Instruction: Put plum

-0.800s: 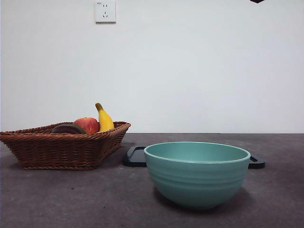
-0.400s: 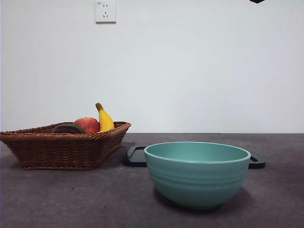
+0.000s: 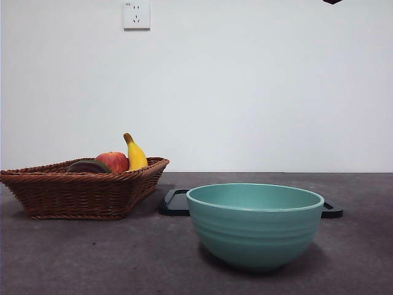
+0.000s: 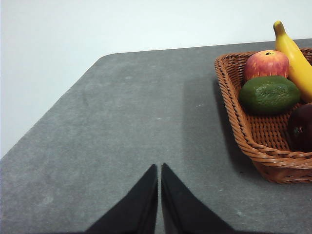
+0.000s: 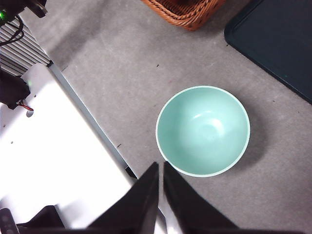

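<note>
The plum [image 4: 302, 127] is a dark maroon fruit at the near corner of the woven basket [image 4: 258, 153], cut off by the picture's edge. In the front view its dark top [image 3: 83, 166] just clears the basket rim [image 3: 80, 178], beside the apple. My left gripper [image 4: 159, 167] is shut and holds nothing. It hovers over bare table well away from the basket. My right gripper [image 5: 160, 165] is also shut and holds nothing, high above the near rim of the teal bowl [image 5: 203, 130].
The basket also holds a red apple [image 4: 266, 63], a dull green fruit [image 4: 269, 94] and a banana [image 4: 292, 58]. The teal bowl [image 3: 255, 224] stands front and centre, with a dark flat tray [image 3: 177, 203] behind it. A black arm tip [image 3: 332, 1] shows at the top right.
</note>
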Controlling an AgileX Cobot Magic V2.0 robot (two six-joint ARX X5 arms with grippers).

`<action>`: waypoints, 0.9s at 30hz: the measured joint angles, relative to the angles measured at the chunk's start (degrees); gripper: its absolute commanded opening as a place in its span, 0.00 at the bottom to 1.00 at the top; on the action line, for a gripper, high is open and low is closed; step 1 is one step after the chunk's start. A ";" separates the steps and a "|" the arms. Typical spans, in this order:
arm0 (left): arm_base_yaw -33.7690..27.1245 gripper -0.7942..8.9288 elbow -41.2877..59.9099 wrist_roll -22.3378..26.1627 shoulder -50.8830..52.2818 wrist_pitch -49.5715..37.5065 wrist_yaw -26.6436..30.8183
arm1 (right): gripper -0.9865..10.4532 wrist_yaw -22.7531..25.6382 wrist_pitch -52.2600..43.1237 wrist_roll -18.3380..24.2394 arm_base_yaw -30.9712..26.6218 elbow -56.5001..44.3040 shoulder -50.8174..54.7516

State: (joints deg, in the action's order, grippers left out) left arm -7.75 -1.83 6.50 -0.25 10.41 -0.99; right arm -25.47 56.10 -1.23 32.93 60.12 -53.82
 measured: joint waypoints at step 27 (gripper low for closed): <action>0.00 0.09 0.00 0.00 0.00 0.00 0.00 | 0.09 2.01 -35.52 8.52 -38.62 -23.63 30.36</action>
State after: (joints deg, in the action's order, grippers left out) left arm -7.75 -1.83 6.50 -0.25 10.41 -0.99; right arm -23.46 20.58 7.29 -5.69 36.49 -23.46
